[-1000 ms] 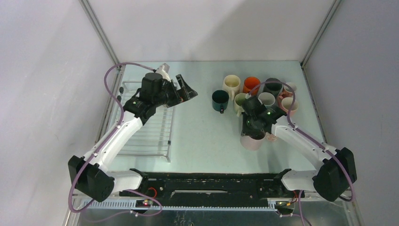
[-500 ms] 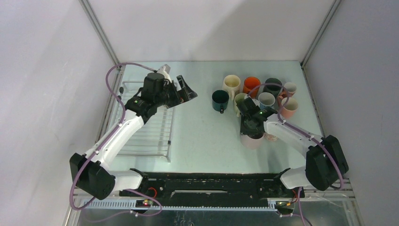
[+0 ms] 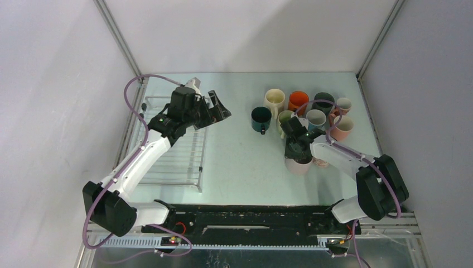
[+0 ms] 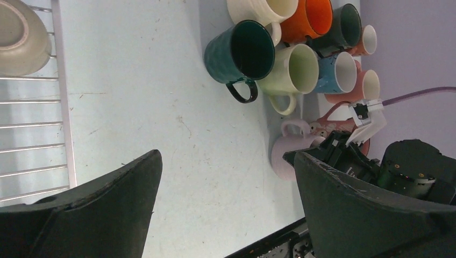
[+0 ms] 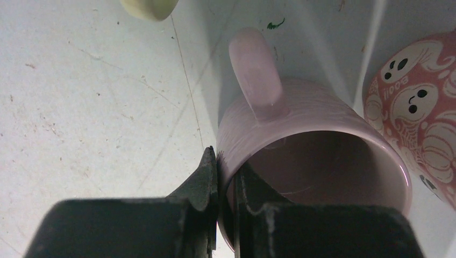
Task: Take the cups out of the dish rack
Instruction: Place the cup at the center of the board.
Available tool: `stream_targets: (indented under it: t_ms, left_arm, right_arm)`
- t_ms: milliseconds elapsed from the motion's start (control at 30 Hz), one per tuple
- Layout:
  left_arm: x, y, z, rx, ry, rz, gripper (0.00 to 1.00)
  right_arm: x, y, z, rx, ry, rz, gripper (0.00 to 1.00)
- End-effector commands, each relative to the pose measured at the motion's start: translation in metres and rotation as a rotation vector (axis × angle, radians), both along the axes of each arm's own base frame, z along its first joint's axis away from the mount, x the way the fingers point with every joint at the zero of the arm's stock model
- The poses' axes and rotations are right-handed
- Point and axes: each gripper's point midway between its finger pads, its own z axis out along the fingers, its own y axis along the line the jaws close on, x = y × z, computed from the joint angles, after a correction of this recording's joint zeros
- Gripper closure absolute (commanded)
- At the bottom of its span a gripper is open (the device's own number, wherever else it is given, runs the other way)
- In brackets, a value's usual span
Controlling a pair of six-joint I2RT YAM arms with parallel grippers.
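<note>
Nearest in, the right arm had its jaws clenched on the rim of the pale pink mug, one finger inside and one outside the wall, handle pointing away from the wrist. It was near the right side of the tabletop, though I couldn't tell if it was resting there or just off it. A pink cup with little ghost faces sat just beside it on the right. Over on the left was the dish rack, with a beige cup upside down at its far end. The left arm reached across the rack, jaws released and spread wide, hanging over its far right corner with nothing in them. Farther back on the right the other cups were bunched tight: dark green mug, pale yellow-green one, blue one, then cream and orange farthest.
</note>
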Motion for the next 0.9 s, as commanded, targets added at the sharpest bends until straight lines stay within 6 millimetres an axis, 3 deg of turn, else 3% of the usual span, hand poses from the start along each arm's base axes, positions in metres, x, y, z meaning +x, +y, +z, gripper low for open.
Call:
stream_targets:
  t_ms: [0, 167, 267, 567, 867]
  left_arm:
    - [0.008, 0.003, 0.027, 0.017, -0.074, 0.015, 0.0]
    - [0.008, 0.005, 0.028, 0.024, -0.07, 0.025, 0.0]
    - [0.008, 0.008, 0.026, 0.036, -0.066, 0.033, 0.0]
    - [0.013, 0.027, 0.014, 0.13, -0.033, 0.114, 0.0]
    - [0.023, 0.061, 0.011, 0.265, 0.007, 0.263, 0.0]
  right_arm:
    - [0.024, -0.006, 0.008, -0.024, -0.105, -0.046, 1.0]
    - [0.026, -0.009, 0.001, -0.034, -0.107, -0.056, 0.94]
    - [0.026, -0.01, 0.002, -0.035, -0.11, -0.061, 0.84]
    - [0.02, -0.014, 0.02, -0.011, -0.134, -0.065, 0.56]
    - [0.009, -0.013, 0.048, 0.042, -0.169, -0.05, 0.44]
